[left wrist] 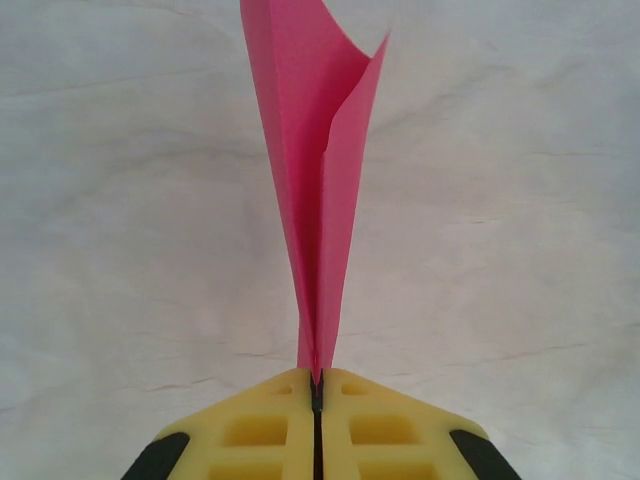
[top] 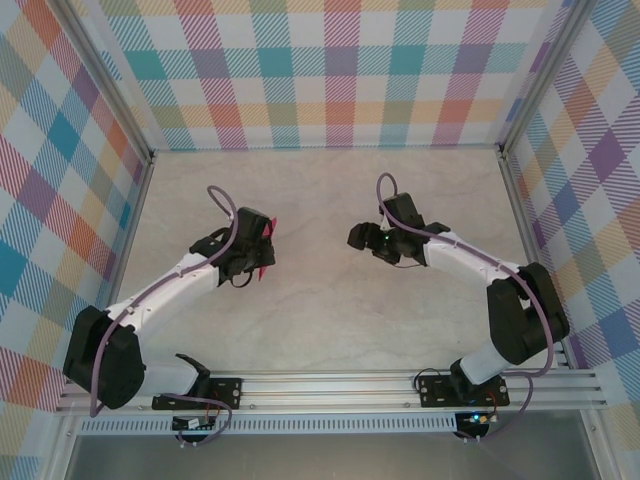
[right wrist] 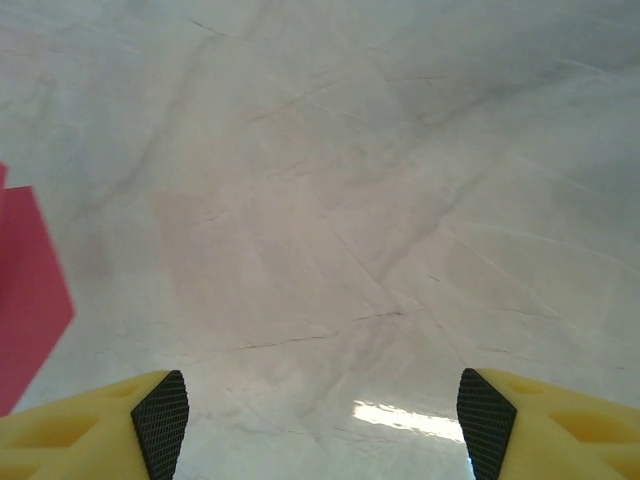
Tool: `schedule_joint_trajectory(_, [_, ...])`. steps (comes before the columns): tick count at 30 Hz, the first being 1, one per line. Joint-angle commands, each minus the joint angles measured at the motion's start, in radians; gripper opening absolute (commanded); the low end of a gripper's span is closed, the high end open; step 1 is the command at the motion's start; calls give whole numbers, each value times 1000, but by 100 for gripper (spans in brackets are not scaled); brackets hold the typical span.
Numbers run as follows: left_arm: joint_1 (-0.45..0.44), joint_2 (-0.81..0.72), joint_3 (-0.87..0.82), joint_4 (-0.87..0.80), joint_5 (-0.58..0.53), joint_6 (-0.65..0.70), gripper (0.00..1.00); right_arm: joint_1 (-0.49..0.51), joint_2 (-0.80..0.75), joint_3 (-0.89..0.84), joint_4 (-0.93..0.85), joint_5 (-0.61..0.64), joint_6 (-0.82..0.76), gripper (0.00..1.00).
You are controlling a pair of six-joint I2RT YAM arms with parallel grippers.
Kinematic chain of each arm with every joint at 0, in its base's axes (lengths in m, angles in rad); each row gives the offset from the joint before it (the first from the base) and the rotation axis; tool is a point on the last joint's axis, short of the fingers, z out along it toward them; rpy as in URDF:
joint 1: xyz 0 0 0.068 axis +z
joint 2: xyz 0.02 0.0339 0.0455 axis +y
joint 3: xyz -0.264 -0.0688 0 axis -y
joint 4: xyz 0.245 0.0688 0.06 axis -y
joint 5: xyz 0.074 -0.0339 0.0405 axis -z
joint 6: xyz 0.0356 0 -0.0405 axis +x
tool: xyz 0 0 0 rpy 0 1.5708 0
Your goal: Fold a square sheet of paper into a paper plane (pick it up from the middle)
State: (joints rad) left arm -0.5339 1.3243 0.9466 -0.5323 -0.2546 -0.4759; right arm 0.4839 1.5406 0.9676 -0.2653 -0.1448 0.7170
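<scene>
Your left gripper is pressed together on the thin magenta-pink sheet of paper, which is folded into a narrow, tapering wedge. In the left wrist view its two yellow fingers meet with only a dark seam between them, and the paper's narrow end is pinched in that seam. From there the paper stands straight out ahead of the fingertips, widening as it goes. Its layers part a little at the far end, where one edge curls open. Behind it lies the pale, marble-patterned table; you cannot tell whether the paper's far end touches it.

In the top external view, the left gripper sits left of centre over the table. Slivers of the pink paper show at its right side, toward the other arm.

Your right gripper is spread wide. Its black-padded yellow fingers sit at the two bottom corners of the right wrist view, with bare table between them. The paper shows at the left edge of that view, well outside the fingers. From above, the right gripper stands apart from the left one, pointing toward it across a gap
</scene>
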Motion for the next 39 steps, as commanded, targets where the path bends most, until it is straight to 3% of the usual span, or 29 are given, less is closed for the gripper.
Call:
schedule_joint_trajectory(1, [-40, 58, 61, -196, -271, 53, 8, -5, -49, -14, -18, 48, -10, 75])
schedule_joint_trajectory(7, [-104, 214, 141, -287, -458, 41, 8, -6, -60, -36, -26, 80, 13, 75])
schedule_joint_trajectory(10, [-131, 293, 172, -296, -484, 36, 8, -5, -66, -45, -28, 86, 21, 76])
schedule_joint_trajectory(23, [-191, 486, 211, -112, -192, 3, 15, -5, -78, -59, -39, 113, 29, 76])
schedule_joint_trajectory(31, [-214, 463, 202, -55, -83, -21, 44, -5, -80, -58, -51, 121, 22, 76])
schedule_joint_trajectory(39, [-187, 244, 138, -30, -44, -15, 77, 7, -69, -41, -49, 84, -28, 75])
